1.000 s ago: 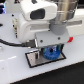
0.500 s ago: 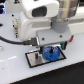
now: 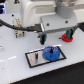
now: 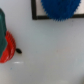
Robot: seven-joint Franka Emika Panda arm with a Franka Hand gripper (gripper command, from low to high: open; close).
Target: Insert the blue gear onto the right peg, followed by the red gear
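Blue gear (image 3: 51, 52) now lies flat on the grey plate (image 3: 35, 58), lower centre of the exterior view; arm has lifted off and moved toward the red gear (image 3: 66, 37) at right. Gripper (image 3: 54, 37) fingers spread, empty. Gears lie flat, axes vertical. Red next.

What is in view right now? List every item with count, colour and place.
blue gear: one, bright blue, lying on the grey plate at the exterior view's right end.
red gear: one, red, on the white table beyond the plate, at the pincer.
grey plate: one, grey with black edge, on the table near the middle.
left peg: one, dark, upright on the plate's bare part.
white table: one, white, under everything.
pincer: one, dark fingers, spread open, the red gear beside one finger.
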